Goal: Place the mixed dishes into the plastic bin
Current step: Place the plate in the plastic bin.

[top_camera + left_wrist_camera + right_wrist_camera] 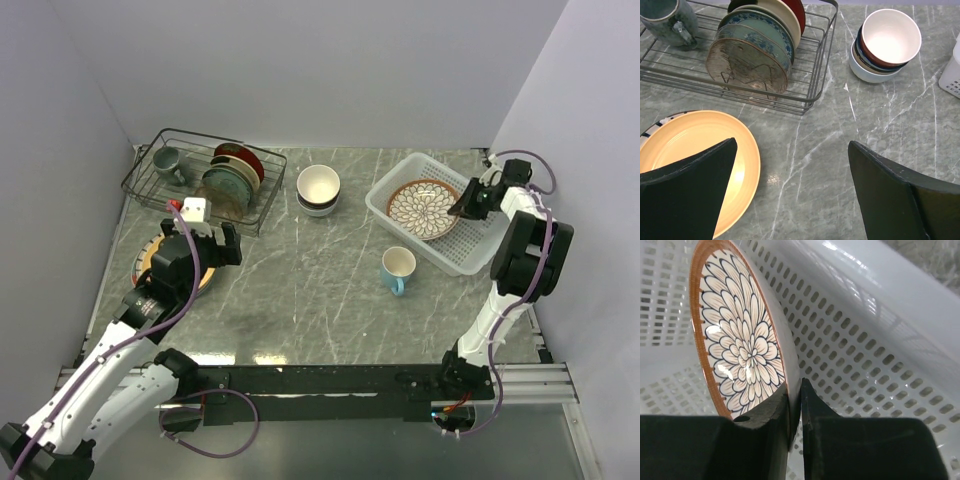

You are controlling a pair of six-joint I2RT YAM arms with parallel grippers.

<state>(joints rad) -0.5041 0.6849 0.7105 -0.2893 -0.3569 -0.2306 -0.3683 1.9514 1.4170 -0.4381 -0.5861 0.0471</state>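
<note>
The brown-rimmed plate with a flower pattern [424, 208] lies tilted inside the white plastic bin [470, 262]. My right gripper [466, 205] is shut on the plate's right rim. In the right wrist view the plate [740, 340] is tilted, with its rim between the fingers of the right gripper [795, 405], beside the bin's lattice wall [865, 340]. My left gripper [205, 245] hangs open over the table next to a stack of plates topped by an orange one [695, 145]; a navy-striped rim [655, 125] peeks out below. Stacked bowls [319, 188] and a light blue mug [397, 270] sit mid-table.
A black wire rack [170, 190] at the back left holds upright plates [752, 55] and a grey-green mug [166, 160]. The bowls [887, 42] stand just right of the rack. A corner of the bin [952, 75] shows at the left wrist view's right edge.
</note>
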